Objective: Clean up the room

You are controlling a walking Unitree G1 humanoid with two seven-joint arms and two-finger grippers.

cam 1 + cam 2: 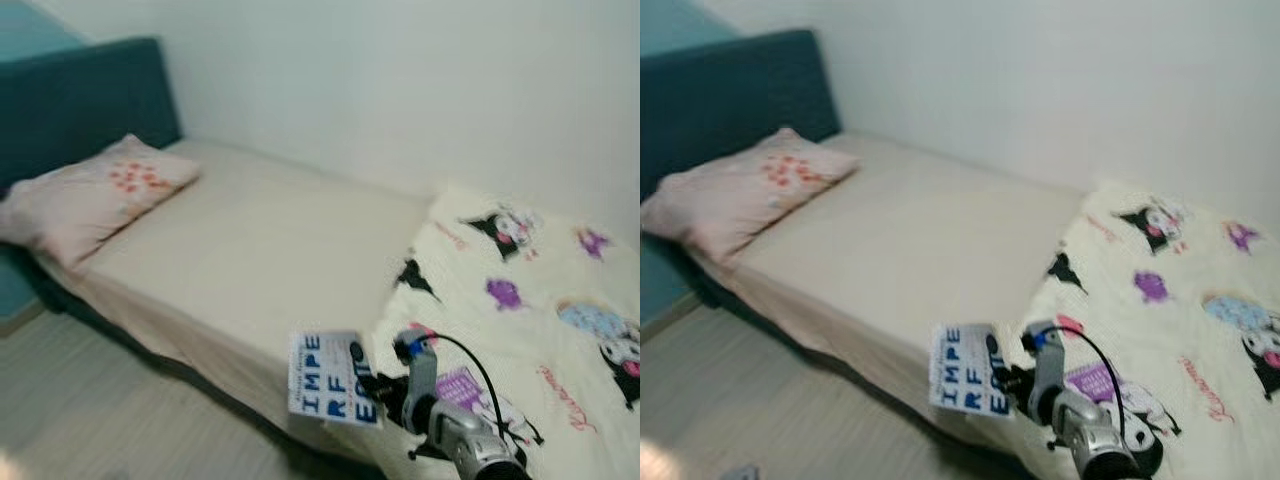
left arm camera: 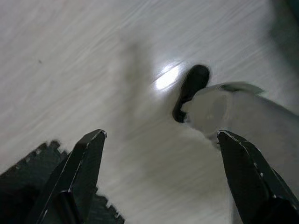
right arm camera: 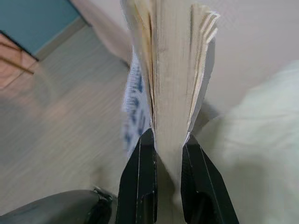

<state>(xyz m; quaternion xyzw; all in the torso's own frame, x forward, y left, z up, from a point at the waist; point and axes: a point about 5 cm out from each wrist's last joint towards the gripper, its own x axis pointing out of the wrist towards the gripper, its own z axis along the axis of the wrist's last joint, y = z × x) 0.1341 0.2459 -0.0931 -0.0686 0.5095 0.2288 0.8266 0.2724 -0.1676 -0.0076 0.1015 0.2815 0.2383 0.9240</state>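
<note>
White wall and pale wood floor point(image 1: 90, 400) frame what I see from the head camera: a bed point(image 1: 250, 250) with a beige sheet running from the near right to the far left, ending at a dark teal headboard point(image 1: 80, 100). On the far left of the mattress lies a pink pillow point(image 1: 90, 195) with red marks on it. Over the right part of the bed I see a cream blanket point(image 1: 520, 300) printed with cartoon figures, lying flat at its left edge.

My right hand point(image 3: 161, 140) is raised at the near edge of the bed, just in front of the blanket. Its two black fingers are clamped tight on a book point(image 1: 335, 380) with a white cover and big blue letters. Through the right wrist camera I see the page block standing up between the fingers, pages fanning a little at the far end.

My left hand point(image 2: 161, 140) hangs low over the floor with its fingers spread wide and nothing between them. Past it I make out a dark blob beside a pale shape, too blurred to name, and a dark jagged-edged mat point(image 2: 28, 172) at one side.
</note>
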